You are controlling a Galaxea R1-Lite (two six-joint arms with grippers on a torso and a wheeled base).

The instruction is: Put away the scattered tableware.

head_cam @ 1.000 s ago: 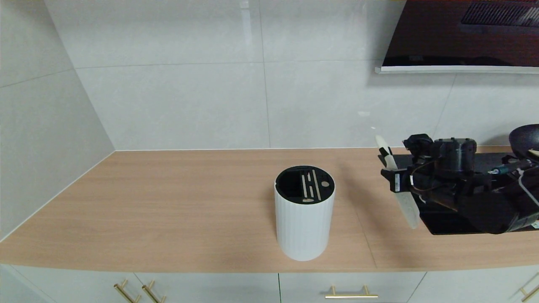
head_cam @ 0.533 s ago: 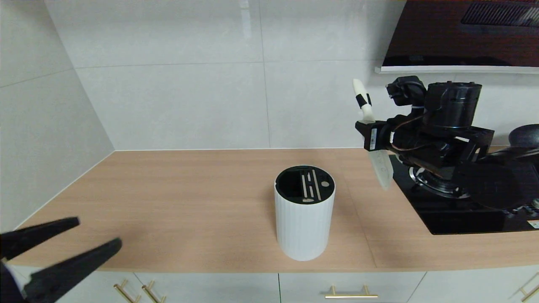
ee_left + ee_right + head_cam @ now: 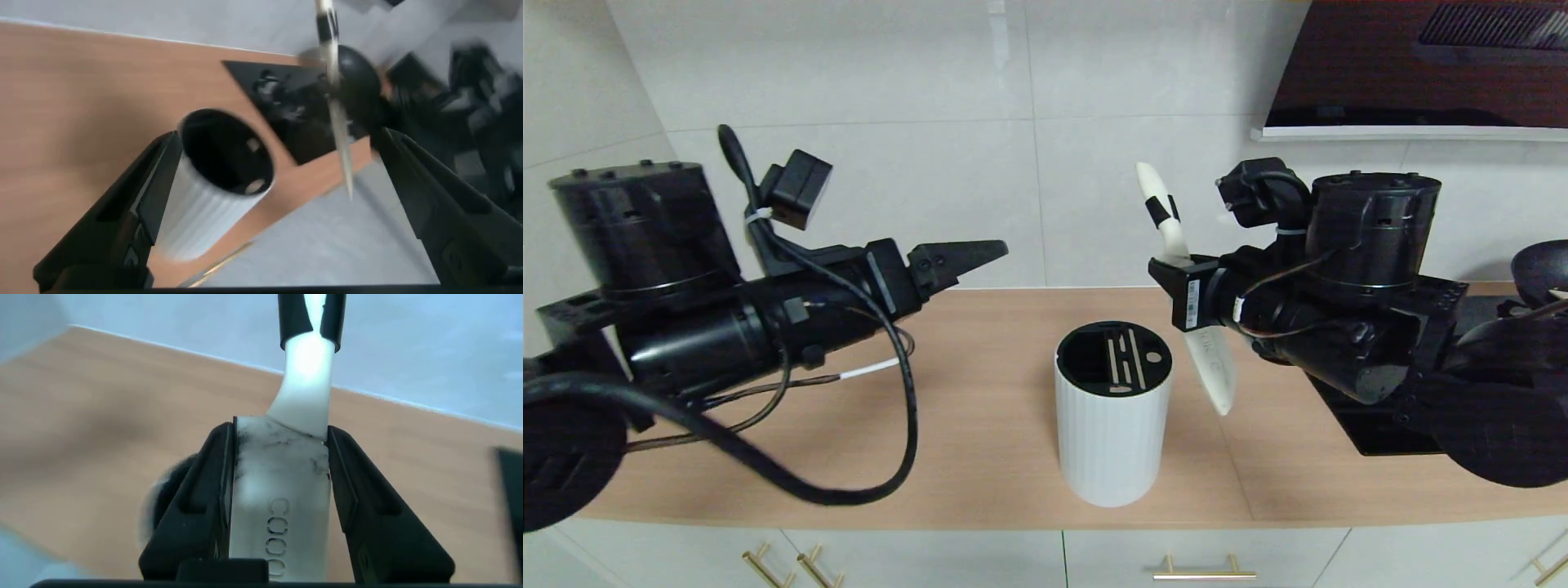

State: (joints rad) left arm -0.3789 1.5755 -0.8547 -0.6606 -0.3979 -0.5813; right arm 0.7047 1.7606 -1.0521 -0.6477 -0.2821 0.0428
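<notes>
The holder (image 3: 1111, 433) is white, with fine vertical ribbing down its sides. Its top is a black insert marked with pale slots and one pale dot. Under the holder, the counter (image 3: 890, 425) is light tan wood grain. Right of the holder, my right claw (image 3: 1188, 292) is matte black with a small white label. The knife (image 3: 1213, 367) there is milky white, with one black band round its handle. Left of the holder, my left claw (image 3: 988, 249) is black too. Behind the holder, the wall tiles (image 3: 890, 188) are glossy pale grey. Below it, the cabinet fronts (image 3: 931, 559) are white with brass-gold handles (image 3: 1205, 569). Far right of the holder, the cooktop (image 3: 1372, 437) is black.
</notes>
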